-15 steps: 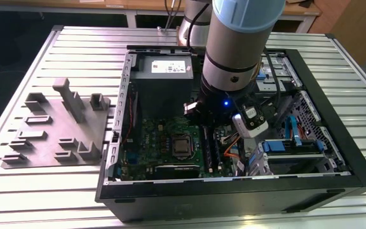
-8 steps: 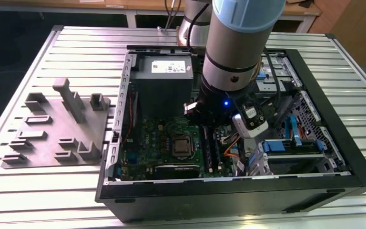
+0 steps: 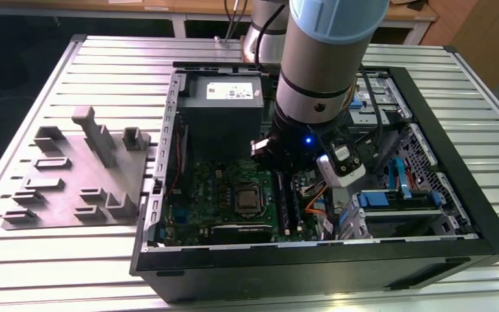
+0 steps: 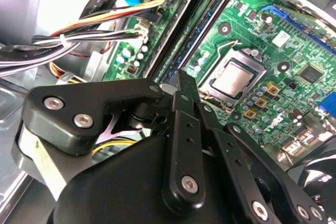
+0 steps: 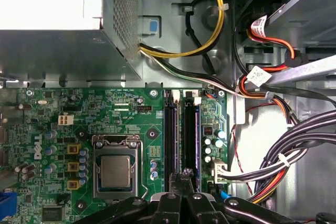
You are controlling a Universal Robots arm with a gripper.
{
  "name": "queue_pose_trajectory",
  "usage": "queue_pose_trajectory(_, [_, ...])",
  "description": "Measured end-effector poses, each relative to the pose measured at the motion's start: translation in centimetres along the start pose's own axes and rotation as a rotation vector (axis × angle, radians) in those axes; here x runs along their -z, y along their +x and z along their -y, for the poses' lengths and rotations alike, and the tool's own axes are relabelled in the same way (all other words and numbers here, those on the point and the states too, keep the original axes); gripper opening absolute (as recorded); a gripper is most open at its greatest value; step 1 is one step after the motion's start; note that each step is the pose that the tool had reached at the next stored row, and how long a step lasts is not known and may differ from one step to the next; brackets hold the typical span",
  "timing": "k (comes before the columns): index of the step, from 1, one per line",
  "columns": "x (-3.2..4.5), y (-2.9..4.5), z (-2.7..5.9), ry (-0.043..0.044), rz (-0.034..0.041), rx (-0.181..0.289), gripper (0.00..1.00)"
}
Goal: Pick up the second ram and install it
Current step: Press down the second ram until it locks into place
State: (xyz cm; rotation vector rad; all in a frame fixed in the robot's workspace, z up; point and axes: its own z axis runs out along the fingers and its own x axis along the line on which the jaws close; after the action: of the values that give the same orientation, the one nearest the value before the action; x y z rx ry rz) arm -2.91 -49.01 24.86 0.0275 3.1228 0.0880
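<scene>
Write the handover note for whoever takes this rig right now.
Gripper: fingers drawn together, down inside the open computer case, its tip at the two long black memory slots on the green motherboard, beside the processor socket.
Second ram: I cannot tell it apart from the dark slots, but it is not between the fingers.
Done: the arm has reached the slots.
Left: confirm the ram is fully seated; the pictures do not settle it.
The grey fixture plate lies on the exterior view's left of the case.
</scene>
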Motion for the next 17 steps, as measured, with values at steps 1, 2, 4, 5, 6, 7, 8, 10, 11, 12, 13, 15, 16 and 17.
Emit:
queue_pose_trajectory(1, [-0.04, 0.0, -0.09, -0.0008, 0.0, 0.0, 0.1])
queue_pose_trajectory(2, [-0.08, 0.0, -0.2, -0.0022, 0.0, 0.0, 0.1])
queue_pose_trajectory(4, [-0.17, 0.01, -0.46, -0.0061, -0.0001, 0.0, 0.1])
queue_pose_trajectory(5, [-0.22, 0.01, -0.59, -0.0081, -0.0001, 0.0, 0.1])
queue_pose_trajectory(6, [-0.27, 0.01, -0.73, -0.0099, -0.0001, 0.0, 0.1])
queue_pose_trajectory(7, [-0.31, 0.02, -0.91, -0.0114, -0.0001, 0.0, 0.1])
queue_pose_trajectory(8, [-0.36, 0.02, -1.11, -0.0127, -0.0002, 0.0, 0.1])
queue_pose_trajectory(10, [-0.44, 0.03, -1.48, -0.0151, -0.0003, 0.0, 0.1])
queue_pose_trajectory(11, [-0.48, 0.03, -1.66, -0.0168, -0.0003, 0.0, 0.1])
queue_pose_trajectory(12, [-0.52, 0.04, -1.84, -0.0186, -0.0003, 0.0, 0.1])
queue_pose_trajectory(13, [-0.56, 0.04, -2.03, -0.0203, -0.0003, 0.0, 0.1])
queue_pose_trajectory(15, [-0.65, 0.05, -2.42, -0.0231, -0.0004, 0.0, 0.1])
queue_pose_trajectory(16, [-0.69, 0.05, -2.64, -0.0244, -0.0004, 0.0, 0.1])
queue_pose_trajectory(17, [-0.74, 0.06, -2.83, -0.0252, -0.0004, 0.0, 0.1])
